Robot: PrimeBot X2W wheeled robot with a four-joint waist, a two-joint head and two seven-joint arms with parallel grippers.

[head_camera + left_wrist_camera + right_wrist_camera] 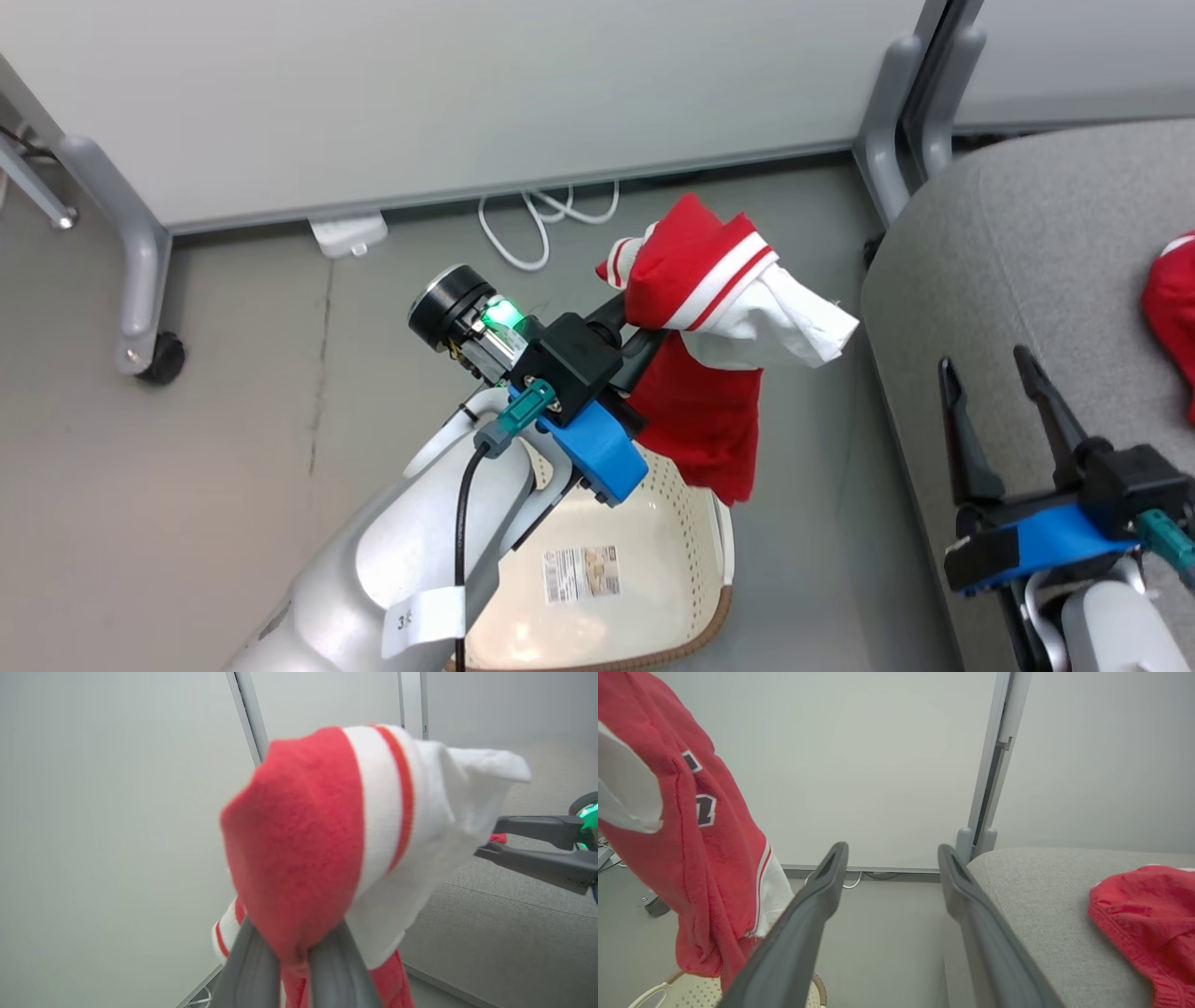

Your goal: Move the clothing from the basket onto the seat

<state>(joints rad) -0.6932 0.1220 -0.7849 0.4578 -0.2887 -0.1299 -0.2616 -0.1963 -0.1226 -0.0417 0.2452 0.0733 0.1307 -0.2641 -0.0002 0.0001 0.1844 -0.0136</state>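
left pincer (pixel 639 329) is clenched tight on a bunched fold of the soft bright-red garment with white stripes and trim (pixel 702 411). it hangs in the air above the cream-white perforated plastic basket with brown woven-look rim (pixel 711 623), hem dangling near the far rim, white lining flopped out toward the big grey woven-fabric seat (pixel 1008 233). right wrist cam shows dark-and-white lettering on it, can't read it whole. what i can see of the basket's inside is bare bar the barcode sticker (pixel 581 573), so prob the last piece. a second red garment (pixel 1173 313) lies on the seat, far right. right pincer (pixel 985 360) is released, fingers spread wide, nothing in them, hovering by the seat's near edge.

step in hand imo: carry across + drop. to do it well: lift a bit more first so the hem clears the basket rim and the seat's rounded edge, else it drags or snags. swing right in one smooth arc, no jerks, the cloth will pendulum. get well inside the seat, not just over the lip; cloth let go at the edge prob slides to the grey floor (pixel 280 420). right pincer sits in the path, so go over it or pull it back. lower till the fabric pools on the cushion, then release and back straight up so the trim doesn't hook.
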